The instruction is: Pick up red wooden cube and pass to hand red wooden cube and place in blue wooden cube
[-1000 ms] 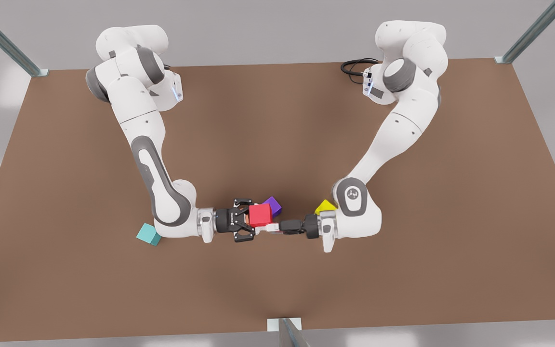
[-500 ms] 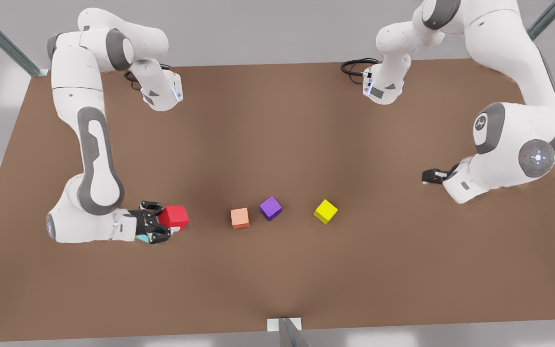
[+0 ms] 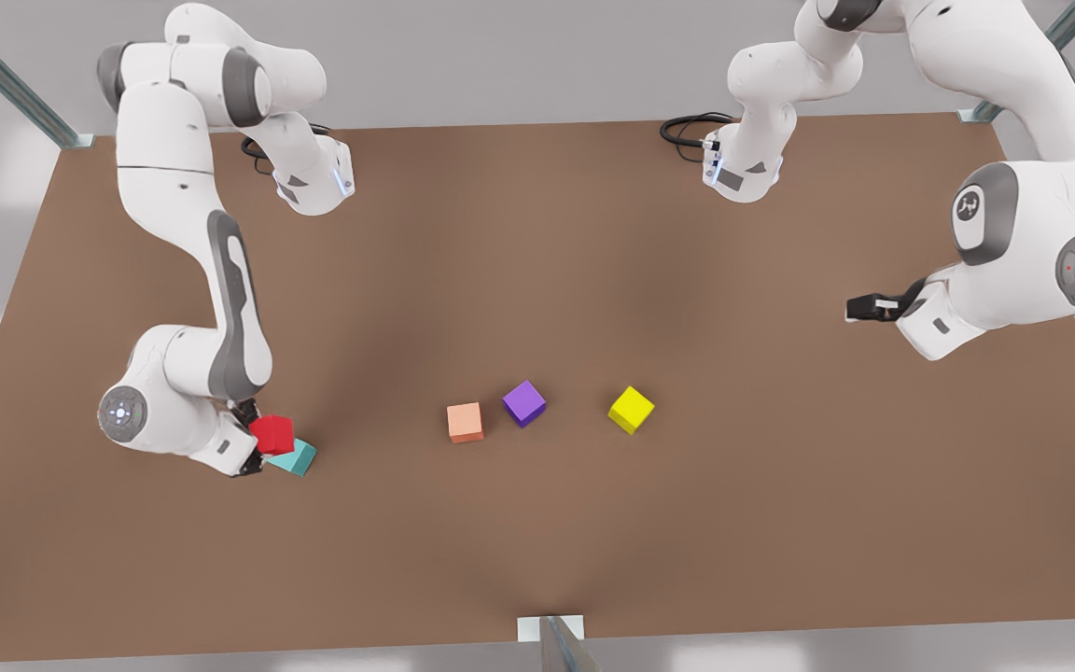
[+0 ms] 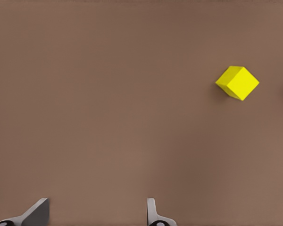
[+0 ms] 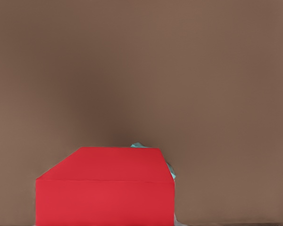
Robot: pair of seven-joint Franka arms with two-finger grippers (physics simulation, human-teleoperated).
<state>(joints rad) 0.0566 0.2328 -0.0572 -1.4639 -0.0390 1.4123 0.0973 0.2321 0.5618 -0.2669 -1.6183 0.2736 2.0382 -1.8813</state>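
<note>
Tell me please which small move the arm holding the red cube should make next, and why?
Probably lower slightly and release. The right gripper holds the red wooden cube directly over the blue wooden cube; contact cannot be judged. The left gripper waits far away, fingers open.

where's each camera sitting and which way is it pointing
Front view: high above the table, looking down on both arms, the five cubes and the right gripper at the red wooden cube.
Left wrist view: on the arm at the front view's right, facing the table; left gripper with jaws open, yellow cube beyond.
Right wrist view: looks down on the red cube over the blue wooden cube.
Shared: front and left wrist views both show the yellow cube.
</note>
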